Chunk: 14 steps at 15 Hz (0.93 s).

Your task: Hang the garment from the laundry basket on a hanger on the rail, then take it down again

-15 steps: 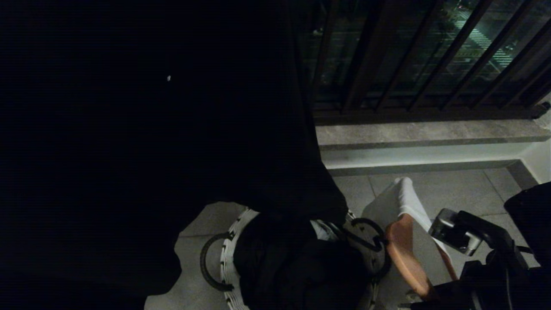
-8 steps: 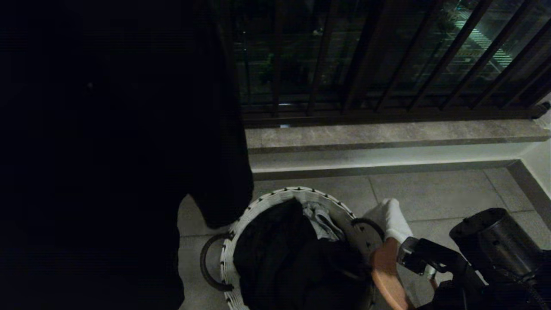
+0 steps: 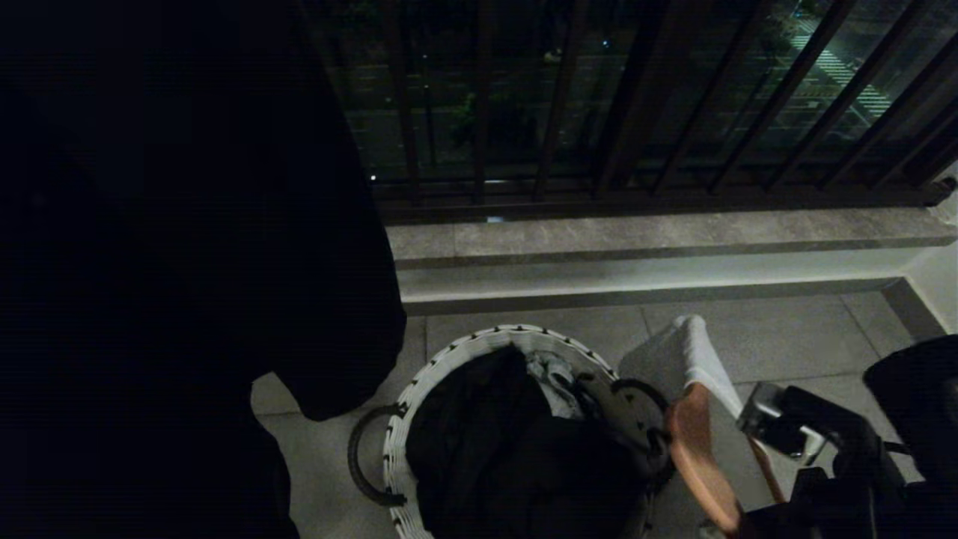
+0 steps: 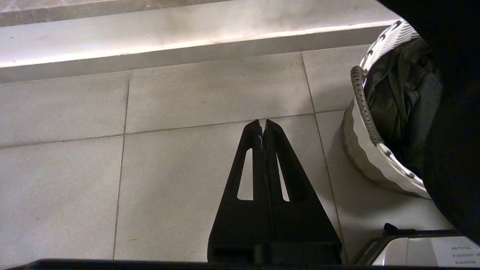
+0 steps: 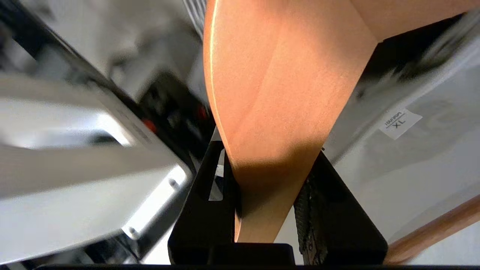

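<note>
My right gripper is shut on the lower end of a wooden hanger, low at the right of the head view. The hanger tilts up toward the laundry basket and carries a white garment with an XL label. The basket stands on the floor, full of dark clothes. My left gripper hangs shut and empty over the floor tiles, with the basket beside it. The rail is out of view.
A large black cloth-like shape fills the left of the head view. Dark window bars stand over a stone sill behind the basket. Pale floor tiles lie to the left of the basket.
The black shape has swung left, uncovering the basket and more of the sill. The hanger with the white garment dipped and came back up.
</note>
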Tool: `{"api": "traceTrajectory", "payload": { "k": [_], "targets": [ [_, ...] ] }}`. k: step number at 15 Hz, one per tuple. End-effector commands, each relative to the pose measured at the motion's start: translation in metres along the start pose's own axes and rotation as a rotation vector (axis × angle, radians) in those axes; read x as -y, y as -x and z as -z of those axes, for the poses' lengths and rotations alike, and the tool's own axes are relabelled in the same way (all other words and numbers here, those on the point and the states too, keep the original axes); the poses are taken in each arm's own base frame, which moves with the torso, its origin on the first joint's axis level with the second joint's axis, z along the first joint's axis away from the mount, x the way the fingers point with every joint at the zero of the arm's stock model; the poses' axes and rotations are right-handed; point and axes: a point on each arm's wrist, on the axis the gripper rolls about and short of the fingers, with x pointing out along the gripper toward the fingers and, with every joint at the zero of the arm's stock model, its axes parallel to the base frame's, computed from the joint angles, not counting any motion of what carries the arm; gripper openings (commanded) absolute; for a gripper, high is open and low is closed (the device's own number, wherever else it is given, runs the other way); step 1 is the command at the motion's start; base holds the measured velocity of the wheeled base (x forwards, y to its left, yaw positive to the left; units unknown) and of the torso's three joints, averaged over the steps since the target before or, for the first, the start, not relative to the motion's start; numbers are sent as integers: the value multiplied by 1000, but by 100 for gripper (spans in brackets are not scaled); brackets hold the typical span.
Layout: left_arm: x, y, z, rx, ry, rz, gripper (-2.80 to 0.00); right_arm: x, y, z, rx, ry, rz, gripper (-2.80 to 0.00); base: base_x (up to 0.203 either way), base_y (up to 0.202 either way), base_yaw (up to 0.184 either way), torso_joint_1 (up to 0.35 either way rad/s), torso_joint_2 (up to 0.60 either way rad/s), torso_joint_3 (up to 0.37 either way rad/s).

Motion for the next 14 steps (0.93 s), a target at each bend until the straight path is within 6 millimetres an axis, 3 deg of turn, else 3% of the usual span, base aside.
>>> {"api": "traceTrajectory", "payload": {
  "k": [1, 7, 14],
  "targets": [
    [0, 0, 1, -2, 0, 0, -280, -11, 39, -13, 185, -23, -41, -280, 0, 0, 0, 0, 0, 0],
    [0, 0, 1, -2, 0, 0, -280, -24, 81, -39, 368, -82, -130, -280, 0, 0, 0, 0, 0, 0],
    [0, 0, 1, -2, 0, 0, -280, -34, 116, -43, 487, -109, -212, -280, 0, 0, 0, 0, 0, 0]
  ]
}}
